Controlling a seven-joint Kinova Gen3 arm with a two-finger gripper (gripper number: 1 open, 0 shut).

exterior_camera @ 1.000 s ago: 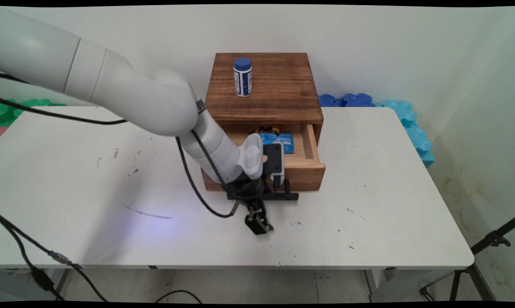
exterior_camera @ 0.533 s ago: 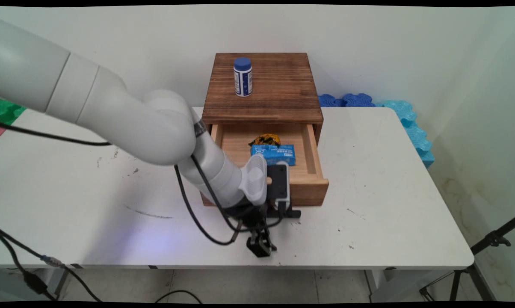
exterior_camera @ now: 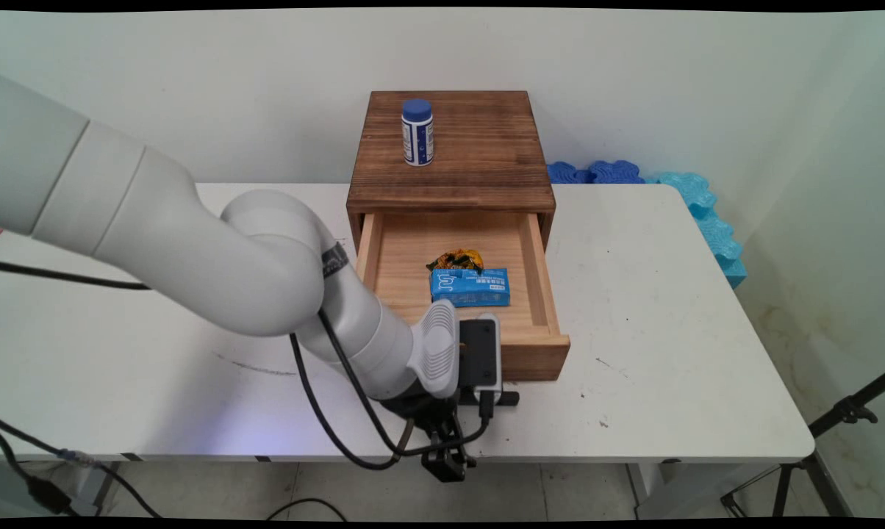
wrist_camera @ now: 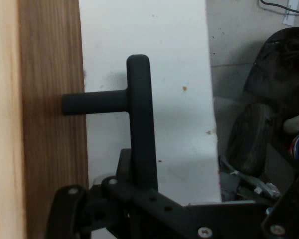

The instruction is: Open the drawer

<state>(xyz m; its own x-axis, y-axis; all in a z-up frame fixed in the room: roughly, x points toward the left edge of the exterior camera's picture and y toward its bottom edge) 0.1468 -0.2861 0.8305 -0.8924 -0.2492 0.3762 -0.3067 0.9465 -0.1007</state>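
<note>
The end effector (exterior_camera: pixel 448 463) sits low at the desk's (exterior_camera: pixel 670 308) near edge, in front of the drawer (exterior_camera: pixel 542 294), with its black linkage wrapped about the handle (wrist_camera: pixel 139 119). In the hand view the handle is a smooth, matte black round bar carried on a short round post that runs into the drawer's dark-stained front. The bar passes down into the linkage at the bottom of that view, and the fingers are closed on it, though the fingertips themselves are hidden behind the linkage plates.

The drawer stands pulled well out of the cabinet (exterior_camera: pixel 450 147), a boxy piece of dark brown wood with a strong streaked grain on its flat top. The drawer's inside is pale, unfinished wood with thin side walls. In it lie a flat rectangular blue packet (exterior_camera: pixel 470 286) with white print and, touching its far edge, a crumpled yellow and dark wrapper (exterior_camera: pixel 455 259); both rest near the middle of the drawer floor.

On the cabinet top, toward its left rear, a small cylindrical bottle (exterior_camera: pixel 417 132) stands upright, white with blue markings and a blue cap.

The desk is smooth and white with rounded corners, marked by scattered dark scuffs and specks. Beyond its far right corner lie blue foam pieces (exterior_camera: pixel 700 198) with lobed, puzzle-like edges, against the wall.
</note>
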